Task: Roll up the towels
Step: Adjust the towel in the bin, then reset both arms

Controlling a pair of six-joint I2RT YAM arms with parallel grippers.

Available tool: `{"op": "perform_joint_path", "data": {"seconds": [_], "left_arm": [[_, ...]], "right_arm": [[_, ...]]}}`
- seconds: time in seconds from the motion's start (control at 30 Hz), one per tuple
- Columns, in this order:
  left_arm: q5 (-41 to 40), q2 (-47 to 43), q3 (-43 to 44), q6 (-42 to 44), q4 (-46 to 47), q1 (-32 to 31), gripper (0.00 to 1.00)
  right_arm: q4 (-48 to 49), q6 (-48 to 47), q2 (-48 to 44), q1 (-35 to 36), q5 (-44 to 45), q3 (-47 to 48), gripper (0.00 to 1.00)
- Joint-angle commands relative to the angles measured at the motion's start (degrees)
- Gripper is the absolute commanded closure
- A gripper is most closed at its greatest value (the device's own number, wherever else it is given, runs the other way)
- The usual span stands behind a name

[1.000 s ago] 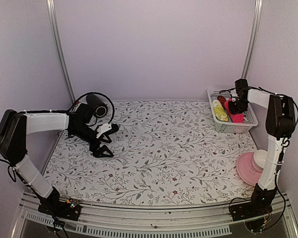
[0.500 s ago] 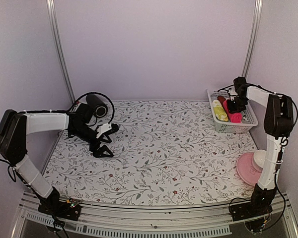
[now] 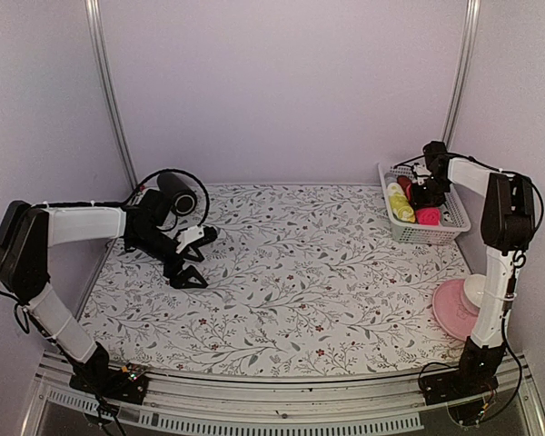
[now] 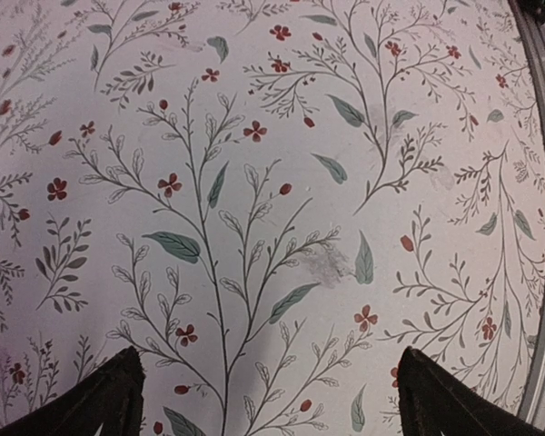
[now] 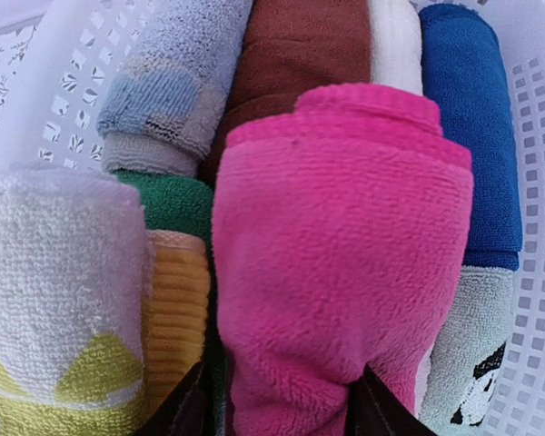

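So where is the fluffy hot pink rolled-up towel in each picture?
Top external: the fluffy hot pink rolled-up towel lies in the white plastic basket at the far right.
Left wrist: not in it, only the flowery tablecloth.
Right wrist: it fills the middle, close up.
Shared landmark: the basket, its holed wall at the right edge of the right wrist view.
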Motion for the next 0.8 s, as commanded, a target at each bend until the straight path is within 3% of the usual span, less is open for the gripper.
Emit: {"op": "perform_joint_path", "data": {"seconds": [0.0,0.23,0.27,0.3,0.33,0.7,0.77], "left_arm": [[0.0,0.6,-0.2,-0.2,0.7,-0.1,0.03],[-0.5,0.6,-0.3,-0.2,0.9,-0.2,0.03],[-0.5,0.4,-0.2,-0.2,0.9,0.0,0.03],[-0.8,0.4,-0.1,-0.3,0.9,-0.1,0.03],[-1.2,0.2,0.2,-0.5,0.9,-0.1,0.03],[-7.1,-4.2,3.7,-4.9,0.4,1.0,0.03],[-6.4,-6.2,3.7,-5.9,-0.4,1.9,0.03]], "right_arm": [[-2.9,0.5,-1.2,1.2,-3.3,-1.4,0.48],[-4.5,-0.1,-7.2,1.4,-2.4,-0.5,0.27],[-4.5,-0.1,-8.3,1.5,-2.3,-0.8,0.19],[-4.4,-0.1,-9.4,1.7,-2.1,-1.3,0.03],[-4.3,-0.1,-10.6,1.7,-1.9,-1.9,0.01],[7.5,4.8,-34.2,2.0,8.4,-21.6,0.01],[11.4,6.7,-40.4,2.1,6.3,-27.1,0.01]]}}
